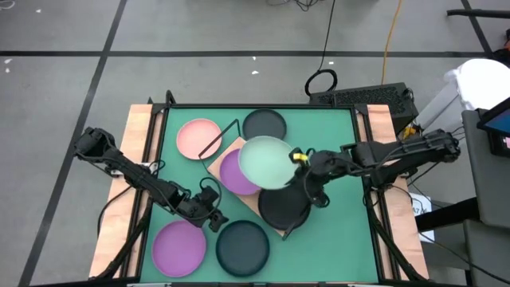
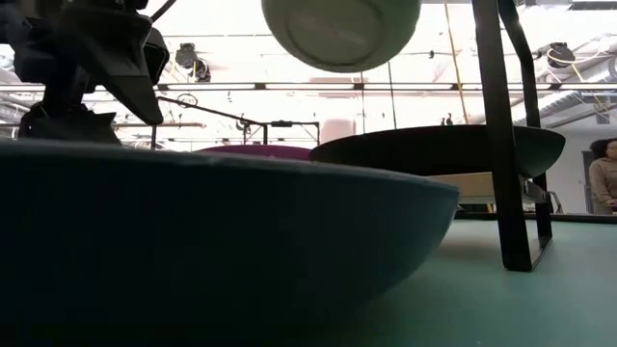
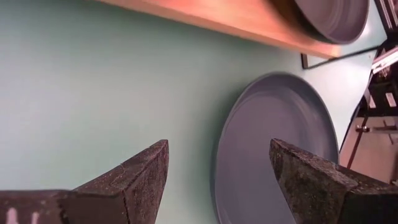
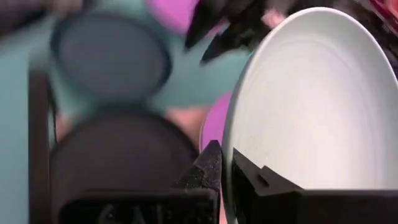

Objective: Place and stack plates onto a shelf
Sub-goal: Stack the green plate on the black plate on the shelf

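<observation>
My right gripper is shut on a pale grey-green plate that it holds in the air above the wooden shelf. A purple plate and a black plate lie on the shelf. On the mat lie a pink plate, a dark plate, a second purple plate and a dark grey plate. My left gripper hovers open just above the mat, beside the dark grey plate, touching nothing. My right gripper pinches the pale plate's rim between its two fingers, at the edge toward the table's right, one finger on the inner face and one on the underside. The fingers come from the table's right, slanting down. The plate hangs clear above the shelf, tilted.
The shelf lies slantwise across the mat's middle, with black wire frames at its ends. Wooden table edges border the green mat. A person stands beyond the table.
</observation>
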Robot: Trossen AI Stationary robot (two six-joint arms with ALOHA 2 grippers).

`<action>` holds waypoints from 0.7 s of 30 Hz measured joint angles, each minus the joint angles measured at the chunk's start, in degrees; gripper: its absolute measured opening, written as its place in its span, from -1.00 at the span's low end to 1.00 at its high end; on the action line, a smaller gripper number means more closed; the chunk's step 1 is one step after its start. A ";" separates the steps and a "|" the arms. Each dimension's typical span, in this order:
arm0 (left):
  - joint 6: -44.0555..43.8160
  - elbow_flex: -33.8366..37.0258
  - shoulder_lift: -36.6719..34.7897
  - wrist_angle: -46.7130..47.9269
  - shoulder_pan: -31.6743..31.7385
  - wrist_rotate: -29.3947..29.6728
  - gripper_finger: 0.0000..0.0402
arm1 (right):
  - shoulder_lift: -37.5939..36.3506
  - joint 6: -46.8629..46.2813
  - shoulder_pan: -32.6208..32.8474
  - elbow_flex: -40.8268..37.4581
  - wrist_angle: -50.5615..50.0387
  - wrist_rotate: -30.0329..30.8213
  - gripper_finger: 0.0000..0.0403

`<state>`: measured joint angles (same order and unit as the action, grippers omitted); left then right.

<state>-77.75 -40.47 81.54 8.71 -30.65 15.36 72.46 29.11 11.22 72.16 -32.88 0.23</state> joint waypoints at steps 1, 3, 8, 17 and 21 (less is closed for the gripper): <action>0.00 0.00 0.00 0.02 0.00 0.54 0.42 | -0.03 -4.59 0.00 0.00 2.12 -0.01 -1.00; 0.00 0.00 0.00 0.02 0.00 1.17 0.42 | -0.03 -13.43 0.16 0.00 5.61 -0.02 -1.00; 0.00 0.00 0.00 0.02 0.00 1.20 0.42 | -0.10 -25.99 1.56 0.57 4.39 2.96 -0.99; 0.06 0.00 0.00 0.02 0.00 0.95 0.42 | -0.08 -53.92 1.96 0.59 9.55 2.96 -0.99; 2.85 0.00 0.00 0.04 0.35 0.18 0.42 | 0.46 -63.87 2.03 0.63 10.48 2.69 -0.98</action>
<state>-74.90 -40.47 81.54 8.75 -30.30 15.54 72.92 -34.76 13.26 72.79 -22.40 2.91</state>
